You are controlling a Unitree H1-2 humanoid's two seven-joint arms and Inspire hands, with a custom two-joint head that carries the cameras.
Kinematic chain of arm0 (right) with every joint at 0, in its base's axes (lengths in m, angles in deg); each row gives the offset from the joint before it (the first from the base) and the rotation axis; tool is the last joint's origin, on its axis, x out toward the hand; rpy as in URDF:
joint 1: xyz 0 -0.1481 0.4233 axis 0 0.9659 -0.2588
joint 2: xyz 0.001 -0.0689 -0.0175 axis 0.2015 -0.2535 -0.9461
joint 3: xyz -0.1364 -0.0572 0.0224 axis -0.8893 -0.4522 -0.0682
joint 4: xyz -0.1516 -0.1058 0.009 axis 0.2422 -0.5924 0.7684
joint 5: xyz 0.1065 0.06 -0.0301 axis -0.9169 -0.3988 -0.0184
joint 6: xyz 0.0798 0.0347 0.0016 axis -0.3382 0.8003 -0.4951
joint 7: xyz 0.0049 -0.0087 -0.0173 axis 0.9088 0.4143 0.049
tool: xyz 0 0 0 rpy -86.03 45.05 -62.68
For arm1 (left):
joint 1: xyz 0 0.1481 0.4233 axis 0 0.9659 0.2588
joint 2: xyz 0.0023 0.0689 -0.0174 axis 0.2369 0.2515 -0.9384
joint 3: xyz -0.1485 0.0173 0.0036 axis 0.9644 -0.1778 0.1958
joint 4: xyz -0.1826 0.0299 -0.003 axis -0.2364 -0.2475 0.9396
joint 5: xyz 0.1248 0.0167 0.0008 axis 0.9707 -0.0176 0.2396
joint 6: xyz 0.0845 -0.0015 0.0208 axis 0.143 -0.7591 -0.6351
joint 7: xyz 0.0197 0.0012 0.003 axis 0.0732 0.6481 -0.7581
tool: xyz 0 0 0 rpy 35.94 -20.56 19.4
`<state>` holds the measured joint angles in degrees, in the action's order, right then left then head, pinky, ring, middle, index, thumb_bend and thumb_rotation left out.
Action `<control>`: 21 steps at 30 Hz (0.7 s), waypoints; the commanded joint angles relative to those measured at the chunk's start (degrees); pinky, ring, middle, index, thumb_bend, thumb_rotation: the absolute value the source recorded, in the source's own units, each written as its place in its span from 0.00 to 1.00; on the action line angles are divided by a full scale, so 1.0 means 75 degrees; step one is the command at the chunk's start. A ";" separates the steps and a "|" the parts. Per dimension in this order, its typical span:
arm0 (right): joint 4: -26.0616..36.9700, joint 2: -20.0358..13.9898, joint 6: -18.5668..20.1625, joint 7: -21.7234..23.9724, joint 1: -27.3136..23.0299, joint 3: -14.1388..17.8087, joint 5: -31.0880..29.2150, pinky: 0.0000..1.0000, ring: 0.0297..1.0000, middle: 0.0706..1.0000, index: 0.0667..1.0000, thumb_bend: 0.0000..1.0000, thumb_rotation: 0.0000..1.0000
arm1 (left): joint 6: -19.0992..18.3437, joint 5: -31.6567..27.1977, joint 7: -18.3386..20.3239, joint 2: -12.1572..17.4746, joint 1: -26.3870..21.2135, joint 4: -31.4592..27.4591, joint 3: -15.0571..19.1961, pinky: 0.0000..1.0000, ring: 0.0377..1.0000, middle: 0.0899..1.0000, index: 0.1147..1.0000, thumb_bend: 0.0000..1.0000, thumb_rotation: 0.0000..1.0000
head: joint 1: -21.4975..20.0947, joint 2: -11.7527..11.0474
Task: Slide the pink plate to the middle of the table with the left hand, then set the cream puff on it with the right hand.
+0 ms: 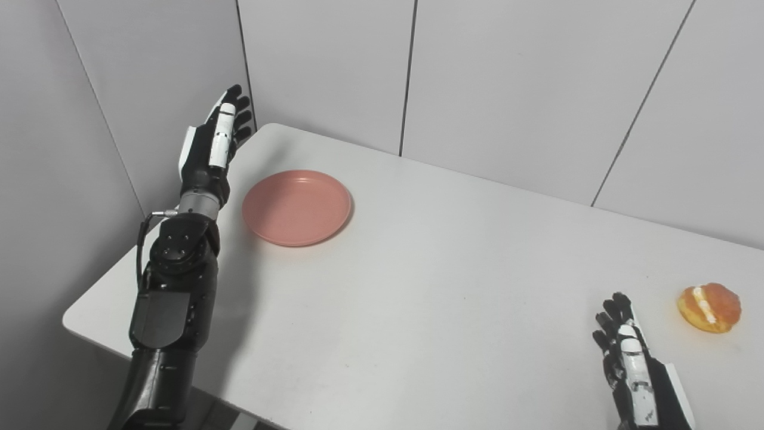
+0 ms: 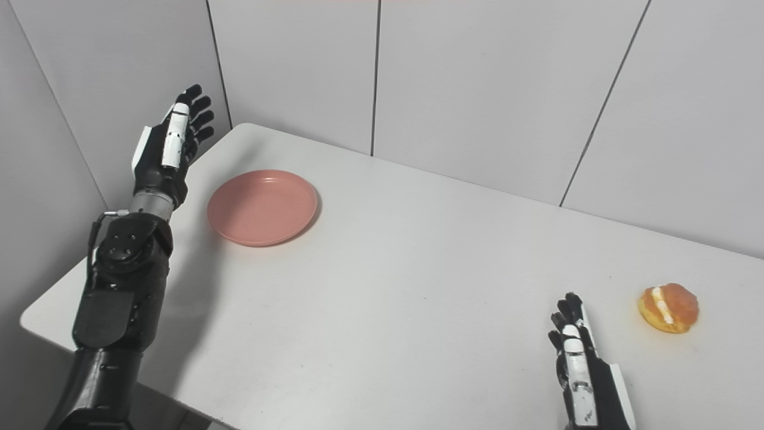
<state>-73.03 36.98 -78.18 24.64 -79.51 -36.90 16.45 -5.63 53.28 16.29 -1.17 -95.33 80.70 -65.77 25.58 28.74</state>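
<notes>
Two side-by-side head cameras look down, sharing the table [image 1: 453, 286].

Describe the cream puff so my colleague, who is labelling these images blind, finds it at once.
Start at the white table and go to its right end, far from the pink plate. The cream puff lies there alone, just beyond the right robot hand: a small golden-brown bun with a white cream stripe.

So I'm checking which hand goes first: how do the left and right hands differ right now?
The black-and-white left hand is raised at the table's far left corner, beside the round pink plate; the black-and-white right hand sits low at the near right, beside the orange cream puff. The left hand's arm shows in full; the right hand's is mostly cropped. Both are open, holding nothing.
</notes>
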 commanded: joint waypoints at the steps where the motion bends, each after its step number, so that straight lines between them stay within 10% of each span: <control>1: 0.0161 0.0012 -0.0300 0.0025 -0.0145 0.0019 -0.0091 1.00 1.00 1.00 1.00 0.03 1.00 | 0.0310 -0.0120 0.0022 0.0273 -0.0364 -0.0008 0.0098 0.91 0.92 0.92 0.88 0.41 1.00 | -0.0002 0.0010; 21: 0.0227 -0.0035 -0.0212 0.0030 -0.0135 -0.0012 -0.0071 1.00 1.00 1.00 1.00 0.05 1.00 | 0.0318 -0.0628 0.0109 0.0484 -0.0420 0.0869 0.0351 0.93 0.93 0.92 0.89 0.39 1.00 | -0.0001 0.0049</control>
<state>-73.01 36.73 -78.17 24.67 -79.50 -36.90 16.22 -5.39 48.99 16.47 0.15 -95.73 87.64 -63.38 25.58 29.09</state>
